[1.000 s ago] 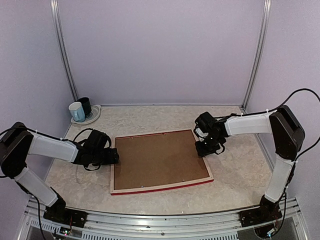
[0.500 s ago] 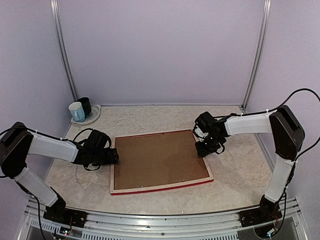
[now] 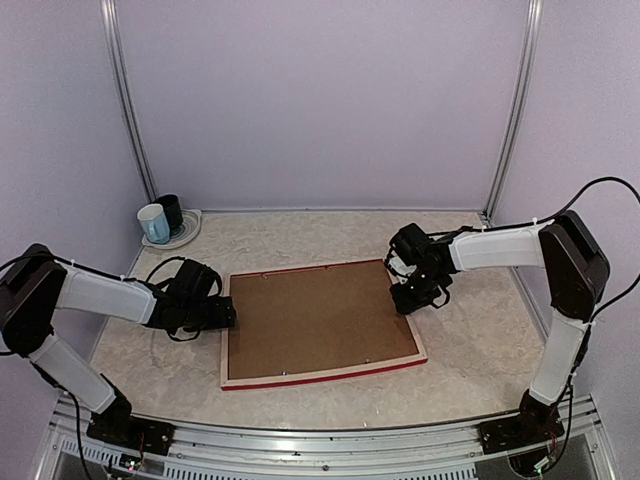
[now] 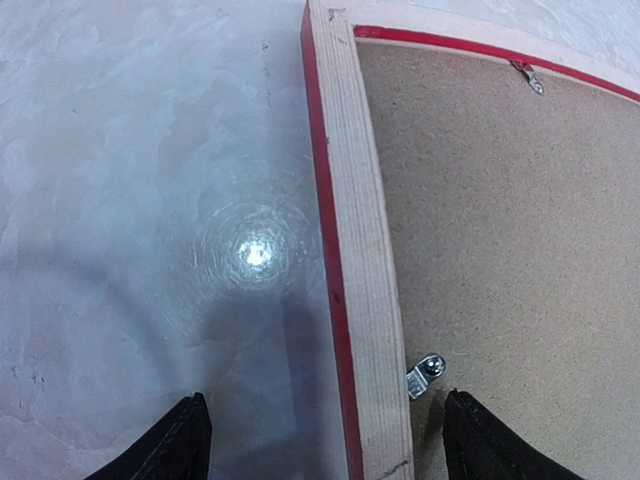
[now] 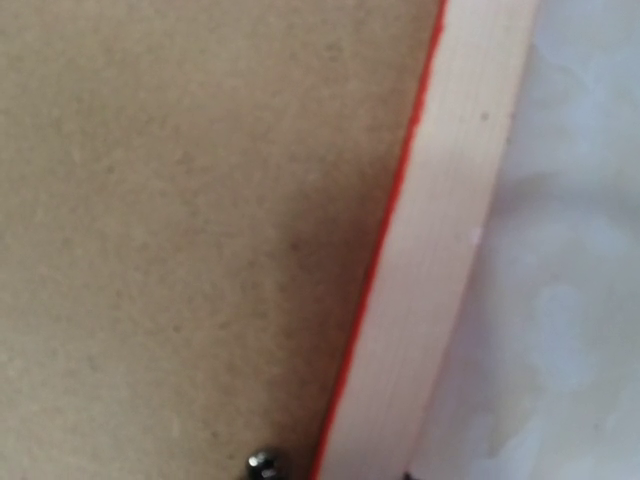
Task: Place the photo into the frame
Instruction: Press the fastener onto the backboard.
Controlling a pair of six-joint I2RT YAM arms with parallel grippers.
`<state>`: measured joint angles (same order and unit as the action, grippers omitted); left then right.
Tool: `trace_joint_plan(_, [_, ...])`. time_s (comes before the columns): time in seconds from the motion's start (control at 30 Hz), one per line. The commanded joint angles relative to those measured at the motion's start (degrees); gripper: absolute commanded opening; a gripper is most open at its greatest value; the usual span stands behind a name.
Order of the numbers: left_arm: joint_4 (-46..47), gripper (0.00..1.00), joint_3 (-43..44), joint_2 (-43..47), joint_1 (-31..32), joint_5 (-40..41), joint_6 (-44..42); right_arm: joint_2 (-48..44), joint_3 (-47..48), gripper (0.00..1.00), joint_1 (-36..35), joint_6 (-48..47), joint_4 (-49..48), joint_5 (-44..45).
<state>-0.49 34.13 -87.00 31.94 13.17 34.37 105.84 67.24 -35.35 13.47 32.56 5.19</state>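
Observation:
The frame (image 3: 322,377) lies face down on the table, its pale wood back and thin red edge up. A brown backing board (image 3: 315,318) fills it. The photo is hidden. My left gripper (image 3: 225,315) is open at the frame's left side. In the left wrist view its gripper (image 4: 330,445) straddles the frame's left rail (image 4: 360,250), one finger over the table and one over the board (image 4: 500,220), beside a metal tab (image 4: 425,375). My right gripper (image 3: 408,298) is low over the frame's right rail (image 5: 440,270). Its fingers barely show, so its state is unclear.
A pale blue mug (image 3: 153,223) and a dark mug (image 3: 172,212) stand on a plate (image 3: 188,236) at the back left corner. Walls enclose the table on three sides. Small metal tabs and a screw (image 5: 262,463) sit along the board's edge.

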Motion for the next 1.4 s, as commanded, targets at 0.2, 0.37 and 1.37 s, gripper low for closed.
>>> trace_joint_plan(0.2, [-0.65, 0.79, 1.20, -0.86, -0.57, 1.23, -0.53, 3.46, -2.43, 0.10, -0.46, -1.43, 9.99, 1.93])
trace_joint_plan(0.37, [-0.88, 0.78, 1.29, -1.27, -0.70, 1.87, -0.53, 2.77, -3.28, 0.05, -0.50, -1.79, 9.68, 3.10])
trace_joint_plan(1.37, [-7.26, 0.88, 24.79, -4.23, 23.26, 6.15, -5.27, -4.65, 4.10, 0.58, 1.21, 6.84, 6.18, 3.05])
